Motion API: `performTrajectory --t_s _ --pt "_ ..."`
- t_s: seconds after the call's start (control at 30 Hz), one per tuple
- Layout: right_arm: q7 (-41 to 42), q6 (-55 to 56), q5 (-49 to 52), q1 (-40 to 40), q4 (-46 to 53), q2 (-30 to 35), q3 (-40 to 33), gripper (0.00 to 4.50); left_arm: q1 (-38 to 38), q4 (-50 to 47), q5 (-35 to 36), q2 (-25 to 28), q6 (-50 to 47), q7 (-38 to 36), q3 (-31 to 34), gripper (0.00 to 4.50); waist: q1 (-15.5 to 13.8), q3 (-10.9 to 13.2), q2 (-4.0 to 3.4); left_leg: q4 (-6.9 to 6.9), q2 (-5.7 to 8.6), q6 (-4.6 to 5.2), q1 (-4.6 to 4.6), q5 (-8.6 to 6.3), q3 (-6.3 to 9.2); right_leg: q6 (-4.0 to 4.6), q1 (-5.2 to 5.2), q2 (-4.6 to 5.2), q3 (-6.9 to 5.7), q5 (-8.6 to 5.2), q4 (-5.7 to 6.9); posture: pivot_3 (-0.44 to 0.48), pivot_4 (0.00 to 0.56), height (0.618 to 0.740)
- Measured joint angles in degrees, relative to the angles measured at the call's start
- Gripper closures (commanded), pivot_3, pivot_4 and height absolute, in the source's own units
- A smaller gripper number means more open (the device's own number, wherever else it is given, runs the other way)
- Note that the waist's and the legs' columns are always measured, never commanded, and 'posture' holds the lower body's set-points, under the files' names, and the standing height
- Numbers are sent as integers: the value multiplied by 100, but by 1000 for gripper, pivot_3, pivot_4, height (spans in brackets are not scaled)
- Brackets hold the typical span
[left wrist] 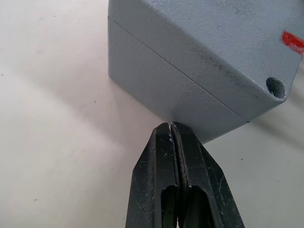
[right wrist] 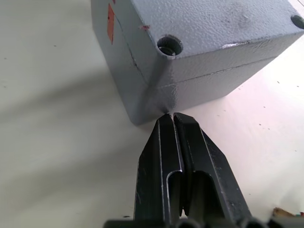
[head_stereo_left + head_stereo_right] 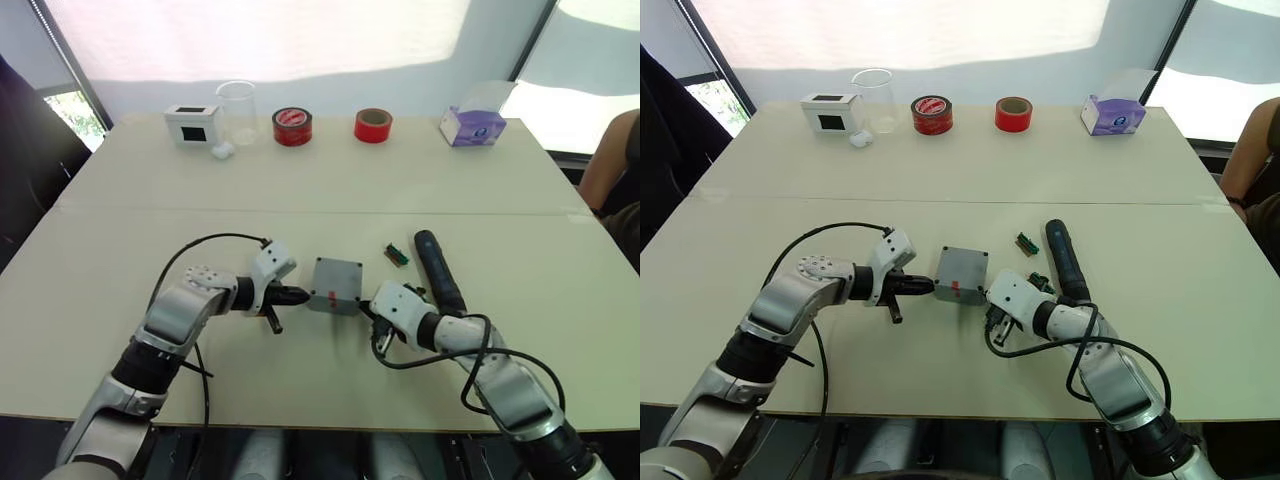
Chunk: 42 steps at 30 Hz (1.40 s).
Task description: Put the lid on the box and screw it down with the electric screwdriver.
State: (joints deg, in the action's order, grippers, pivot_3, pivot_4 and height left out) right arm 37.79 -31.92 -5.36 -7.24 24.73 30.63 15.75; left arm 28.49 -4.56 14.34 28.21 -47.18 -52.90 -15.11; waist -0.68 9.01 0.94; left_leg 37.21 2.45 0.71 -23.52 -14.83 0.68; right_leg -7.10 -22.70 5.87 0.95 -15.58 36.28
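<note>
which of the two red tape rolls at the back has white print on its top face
The red tape roll beside the clear plastic cup; the other red roll, nearer the purple tissue box, is plain.

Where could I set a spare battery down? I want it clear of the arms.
Bare: the wide band between the tape rolls and the box. Crowded: around the box, with both grippers and the screwdriver.

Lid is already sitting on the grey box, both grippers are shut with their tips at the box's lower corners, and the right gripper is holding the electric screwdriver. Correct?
Not quite. The electric screwdriver lies on the table beside the right gripper, not held; the left eye view shows it. The rest stands: the lid sits on the box, and both wrist views show the jaws shut, the left gripper included.
</note>
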Motion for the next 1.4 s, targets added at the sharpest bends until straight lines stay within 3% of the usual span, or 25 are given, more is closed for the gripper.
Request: performTrajectory --t_s 0.23,0.33,0.57,0.67,0.73,0.93,1.17,1.33,1.4 --pt "87 -63 225 23 112 44 -237 4475 -21 -21 -53 35 259 144 17 4500 2 1 -1 -2 0 0 0 0 0 0 0 0 -1 0 -3 0 150 740" --pt "192 -503 740 82 532 123 -1017 4475 -12 -23 -121 139 763 359 360 4500 -5 2 -1 -3 0 0 0 0 2 0 1 2 1 0 -4 0 150 740" --pt "363 -2042 2101 -9 1236 350 -2629 4475 989 -365 1012 648 82 -411 1160 4500 0 6 -3 -6 0 0 -8 0 16 2 5 6 -7 2 -18 0 150 740" --pt "337 -2421 2353 -2 1231 516 -2806 3838 1013 -580 1179 754 -24 -661 1003 4500 14 12 -8 -11 0 -1 -10 0 15 2 -1 3 -5 2 -17 0 150 740" --pt "340 -2578 2417 27 1175 778 -2893 3165 1007 -815 1262 846 -29 -875 793 4500 7 16 -14 -11 0 -1 -10 0 14 3 -1 4 -5 2 -17 0 150 740" --pt "363 -2769 2652 46 1087 1097 -2808 768 829 -1469 1295 1112 68 -1316 246 4500 10 16 -15 -11 -3 0 -10 1 14 19 1 4 -4 -7 -18 0 150 740" --pt "300 -2578 2629 74 941 1345 -2367 768 497 -1612 1107 1217 294 -1156 111 4500 -4 18 -12 -8 -2 1 -10 1 12 19 4 3 -5 -7 -20 0 150 740" --pt "273 -2314 2529 75 726 1516 -2124 2063 435 -1716 1034 1239 413 -1070 82 4500 -1 18 -11 -7 -2 1 -10 1 12 17 4 1 -6 -7 -20 0 150 740" --pt "220 -2243 2446 67 596 1548 -2023 2063 433 -1746 994 1239 433 -1028 64 4500 -2 19 -11 -7 -2 1 -10 1 12 18 4 0 -6 -7 -19 0 150 740"
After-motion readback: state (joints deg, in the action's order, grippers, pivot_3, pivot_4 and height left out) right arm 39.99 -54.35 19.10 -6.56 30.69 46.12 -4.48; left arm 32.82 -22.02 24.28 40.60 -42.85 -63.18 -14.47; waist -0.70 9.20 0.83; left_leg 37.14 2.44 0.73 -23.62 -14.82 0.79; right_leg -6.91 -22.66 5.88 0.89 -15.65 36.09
